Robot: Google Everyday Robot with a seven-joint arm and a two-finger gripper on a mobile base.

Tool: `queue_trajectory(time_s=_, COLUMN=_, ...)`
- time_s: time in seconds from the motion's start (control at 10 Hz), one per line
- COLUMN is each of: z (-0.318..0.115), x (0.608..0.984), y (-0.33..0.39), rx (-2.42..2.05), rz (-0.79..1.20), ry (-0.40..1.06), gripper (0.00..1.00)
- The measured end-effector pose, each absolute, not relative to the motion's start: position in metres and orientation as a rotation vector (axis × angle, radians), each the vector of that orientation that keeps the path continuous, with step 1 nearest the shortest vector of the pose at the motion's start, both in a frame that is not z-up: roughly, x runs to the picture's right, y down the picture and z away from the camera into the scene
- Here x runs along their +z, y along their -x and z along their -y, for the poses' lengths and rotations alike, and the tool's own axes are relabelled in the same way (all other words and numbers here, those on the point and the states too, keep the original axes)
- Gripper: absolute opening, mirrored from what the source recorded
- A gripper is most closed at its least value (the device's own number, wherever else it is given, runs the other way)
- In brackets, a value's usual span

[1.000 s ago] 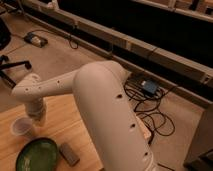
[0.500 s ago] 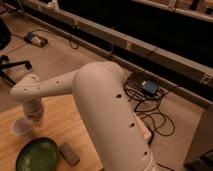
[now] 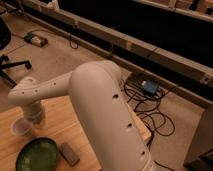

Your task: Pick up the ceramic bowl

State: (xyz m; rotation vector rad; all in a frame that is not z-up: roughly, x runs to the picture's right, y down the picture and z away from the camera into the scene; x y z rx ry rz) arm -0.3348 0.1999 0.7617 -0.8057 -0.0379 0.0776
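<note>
The bowl (image 3: 37, 154) sits on the table (image 3: 56, 126), just beside a grey block (image 3: 69, 153). The gripper (image 3: 34, 118) hangs near the bowl, next to a cup (image 3: 21, 128). I cannot tell its grip.

Arm (image 3: 95, 105) shifted slightly left; pincer (image 3: 34, 119) now just beside plastic cup (image 3: 21, 128).

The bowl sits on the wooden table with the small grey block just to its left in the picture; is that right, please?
Not quite. The camera view shows the block lying to the right of the bowl, not to its left. Both do rest on the table. The gripper is by the cup, not on the bowl.
</note>
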Motion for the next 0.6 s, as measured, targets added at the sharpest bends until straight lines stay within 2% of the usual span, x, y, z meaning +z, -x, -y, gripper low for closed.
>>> queue_trajectory(time_s=0.6, z=-0.218, x=0.764, y=0.323, rx=0.054, rz=-0.045, ry=0.813, gripper=0.8)
